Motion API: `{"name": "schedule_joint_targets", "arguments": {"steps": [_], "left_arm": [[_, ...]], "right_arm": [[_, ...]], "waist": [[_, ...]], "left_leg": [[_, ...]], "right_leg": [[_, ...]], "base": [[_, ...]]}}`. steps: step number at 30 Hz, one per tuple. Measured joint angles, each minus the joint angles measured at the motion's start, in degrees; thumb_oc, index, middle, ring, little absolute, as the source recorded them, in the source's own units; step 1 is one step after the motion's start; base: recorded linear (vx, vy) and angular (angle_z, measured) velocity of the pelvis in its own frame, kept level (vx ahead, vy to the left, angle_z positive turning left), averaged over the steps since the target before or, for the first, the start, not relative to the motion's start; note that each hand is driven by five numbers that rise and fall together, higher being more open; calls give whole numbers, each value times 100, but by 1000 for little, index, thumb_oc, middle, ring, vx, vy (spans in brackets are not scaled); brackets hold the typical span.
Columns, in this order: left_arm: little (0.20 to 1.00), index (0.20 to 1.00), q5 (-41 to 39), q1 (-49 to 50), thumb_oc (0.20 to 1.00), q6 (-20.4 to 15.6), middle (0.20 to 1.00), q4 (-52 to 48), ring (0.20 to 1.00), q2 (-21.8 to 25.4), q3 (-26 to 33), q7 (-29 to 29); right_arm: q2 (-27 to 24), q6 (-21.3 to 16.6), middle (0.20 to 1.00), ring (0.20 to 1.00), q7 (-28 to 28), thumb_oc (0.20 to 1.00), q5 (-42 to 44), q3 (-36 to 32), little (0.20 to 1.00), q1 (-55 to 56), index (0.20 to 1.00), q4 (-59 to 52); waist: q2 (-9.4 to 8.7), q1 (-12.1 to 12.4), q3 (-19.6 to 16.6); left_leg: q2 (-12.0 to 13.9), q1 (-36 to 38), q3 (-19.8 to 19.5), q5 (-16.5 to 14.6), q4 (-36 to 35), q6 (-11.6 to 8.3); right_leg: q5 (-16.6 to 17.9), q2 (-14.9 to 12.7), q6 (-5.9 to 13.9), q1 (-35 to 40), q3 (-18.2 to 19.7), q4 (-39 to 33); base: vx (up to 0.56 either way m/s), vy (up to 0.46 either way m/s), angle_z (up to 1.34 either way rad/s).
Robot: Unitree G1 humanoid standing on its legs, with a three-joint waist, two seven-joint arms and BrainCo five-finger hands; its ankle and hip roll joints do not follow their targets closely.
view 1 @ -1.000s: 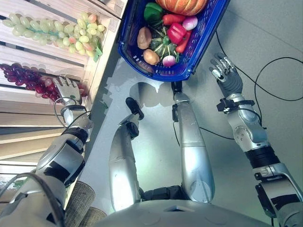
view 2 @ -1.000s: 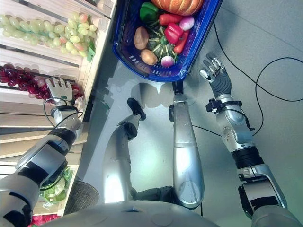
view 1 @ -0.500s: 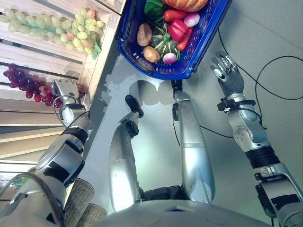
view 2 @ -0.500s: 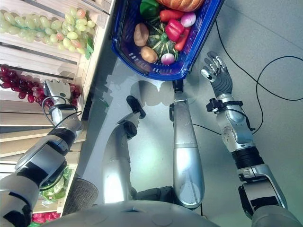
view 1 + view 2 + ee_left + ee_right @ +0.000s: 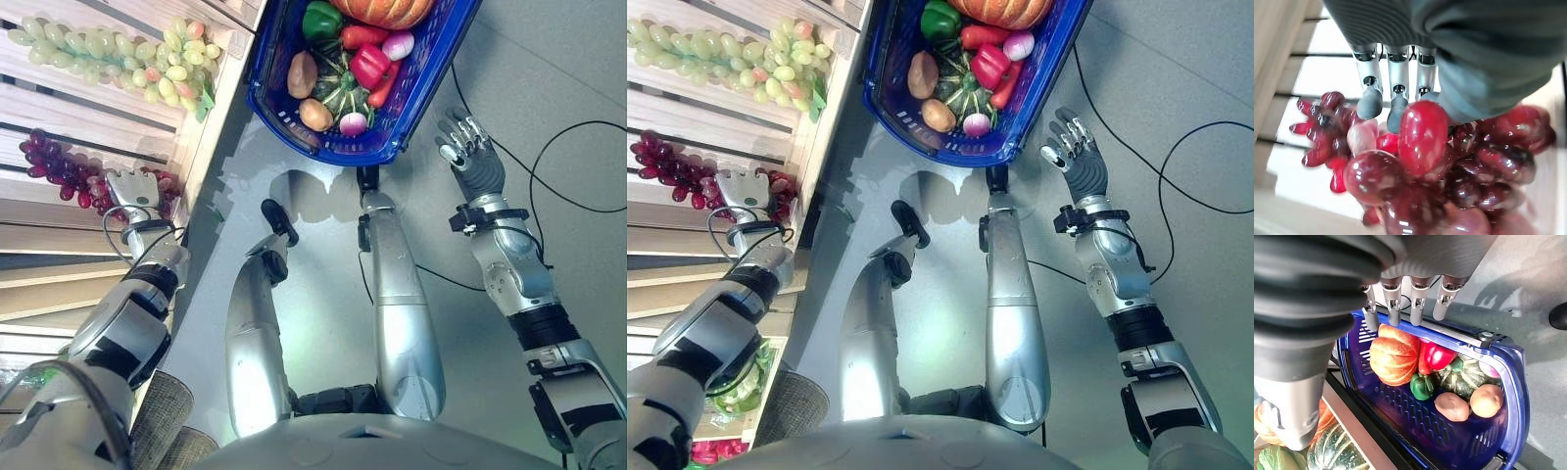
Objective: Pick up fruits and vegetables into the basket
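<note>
Resting again on the red grapes (image 5: 69,171), left hand (image 5: 130,186) fingers curled, right hand (image 5: 468,147) unchanged, open

Wooden slatted shelf (image 5: 69,103): pale horizontal boards with dark gaps between them, in stepped tiers.
Shelf front edge (image 5: 217,103): a light wooden board along the shelf's floor-side border.
Grey floor (image 5: 549,69): smooth, just beside the shelf's front edge.
Grey woven object (image 5: 795,409): rounded, on the floor at the shelf's near end; its kind is unclear.
</note>
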Motion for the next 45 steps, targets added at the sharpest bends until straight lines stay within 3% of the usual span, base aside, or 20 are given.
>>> {"name": "schedule_joint_targets", "arguments": {"steps": [3, 6, 11, 16, 26, 27, 28, 34, 38, 45], "left_arm": [[200, 200, -1048, 21, 200, -605, 200, -127, 200, 33, 450, 345], [200, 200, -2061, 82, 200, -1435, 200, -247, 200, 76, 972, 611], [200, 200, -3009, 357, 200, -2581, 200, -778, 200, 95, 1859, 786], [200, 200, -3287, 610, 200, -3092, 200, -1635, 200, 105, 2251, 1090], [200, 200, -3032, 1079, 200, -3106, 200, -2537, 200, 110, 2394, 1617], [288, 288, -2982, 1078, 288, -3094, 288, -2577, 288, 110, 2395, 1678], [1000, 1000, -2784, 1086, 1000, -3076, 1000, -2638, 1000, 118, 2393, 1785], [1000, 1000, -1046, 1052, 1000, -2718, 1000, -2762, 1000, 598, 2208, 2612], [1000, 1000, -274, 954, 1000, -2413, 1000, -2739, 1000, 770, 1943, 2770], [1000, 1000, 52, 690, 1000, -1916, 1000, -2392, 1000, 778, 1332, 1489]], "right_arm": [[-5, 4, 1000, 1000, 31, 1000, -119, 36, 1000, 68, 1000, -2], [-9, 125, 1000, 1000, 68, 1000, -292, 105, 1000, 128, 1000, -2], [-20, 378, 1000, 1000, 68, 1000, -683, 176, 1000, 231, 1000, 0], [-46, 487, 1000, 1000, 73, 1000, -914, 174, 1000, 412, 1000, -132], [-35, 577, 1000, 1000, 65, 1000, -1008, 178, 1000, 457, 1000, -242], [-36, 583, 1000, 1000, 65, 1000, -1008, 177, 1000, 457, 1000, -242], [-37, 583, 1000, 1000, 66, 1000, -1009, 177, 1000, 458, 1000, -242], [-71, 551, 1000, 1000, 147, 1000, -999, 183, 1000, 522, 1000, -238], [-74, 525, 1000, 1000, 177, 1000, -993, 191, 1000, 543, 1000, -191], [-82, 516, 1000, 1000, 282, 1000, -995, 218, 1000, 479, 1000, -183]], "waist": [[-11, 36, -5], [-14, 82, -4], [-22, 158, 1], [-26, 297, 0], [-36, 489, 6], [-48, 490, 14], [-66, 499, 22], [-166, 498, 45], [-166, 475, 45], [-166, 331, 45]], "left_leg": [[2, 129, -9, -1, -6, 0], [0, 176, -14, 5, 0, 3], [-18, 399, -52, 8, -17, 1], [-63, 613, -137, 85, -136, 31], [-62, 658, -260, 159, -204, -28], [-62, 680, -259, 159, -205, -28], [-63, 708, -258, 158, -203, -29], [-59, 767, -256, 154, -187, -31], [-59, 769, -248, 140, -174, -20], [-54, 798, -161, 105, -180, -22]], "right_leg": [[-15, -1, 22, 140, -9, -13], [-15, -7, 22, 188, -14, 2], [-16, -28, 21, 427, -49, -2], [-37, -106, 24, 682, -152, -57], [-43, -83, 11, 800, -294, -94], [-43, -83, 11, 826, -301, -94], [-43, -84, 11, 860, -299, -99], [-44, -80, 11, 921, -299, -114], [-43, -77, 12, 920, -288, -115], [-41, -56, 14, 915, -220, -153]], "base": [[0, 0, 0], [0, 0, 0], [15, -1, 2], [11, -38, 12], [10, -23, 4], [21, -41, 3], [15, -38, 1], [6, -27, 0], [-1, 8, 0], [-4, 39, -4]]}}
